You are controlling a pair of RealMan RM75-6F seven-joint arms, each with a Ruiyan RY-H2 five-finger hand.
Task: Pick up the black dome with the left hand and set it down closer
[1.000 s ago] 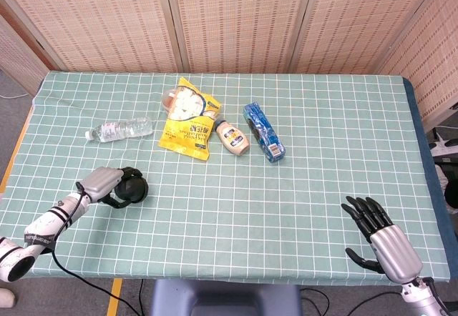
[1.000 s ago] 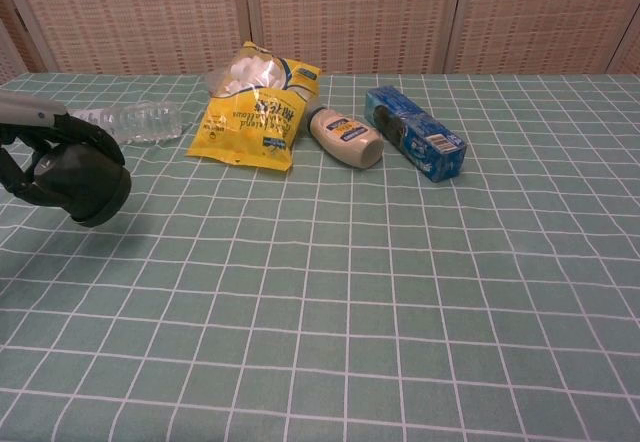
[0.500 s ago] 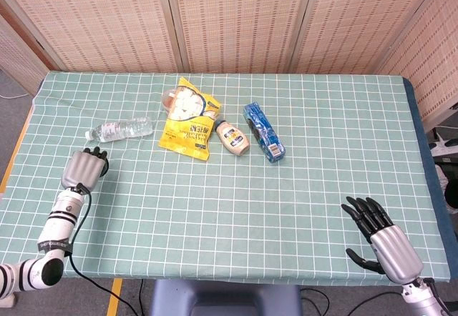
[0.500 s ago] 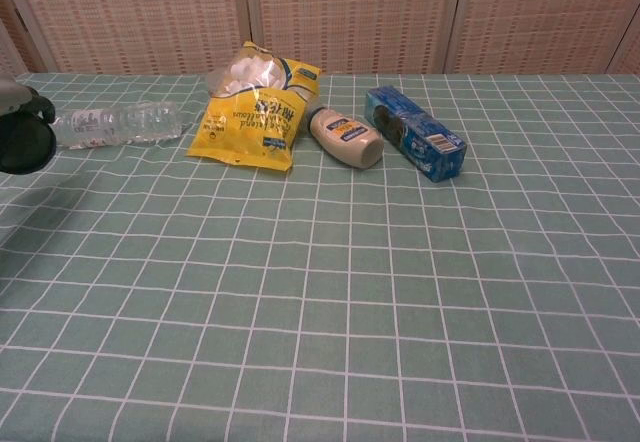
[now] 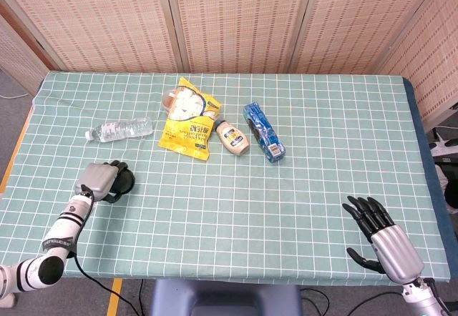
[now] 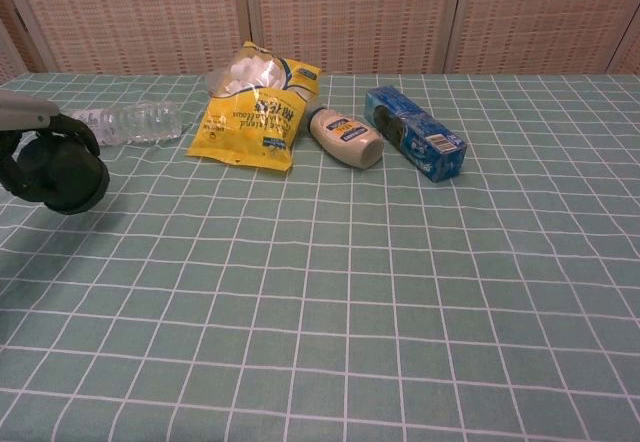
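Observation:
The black dome (image 5: 123,181) (image 6: 70,174) is in the grip of my left hand (image 5: 100,181) (image 6: 28,134) near the table's left side, in front of the water bottle. The hand's fingers curl around the dome from above; whether the dome touches the cloth I cannot tell, though a shadow lies under it in the chest view. My right hand (image 5: 379,237) hovers near the front right corner of the table with its fingers spread and nothing in it; the chest view does not show it.
A clear water bottle (image 5: 118,129) (image 6: 125,122) lies behind the left hand. A yellow snack bag (image 5: 187,119) (image 6: 260,107), a small beige bottle (image 5: 232,137) (image 6: 345,138) and a blue box (image 5: 263,131) (image 6: 415,132) lie mid-table. The green checked cloth (image 5: 286,201) covers the table.
The left hand, holding the dome, swung out to the far left half a second ago and has come back right and nearer, still left of its earliest spot. The right hand stayed put.

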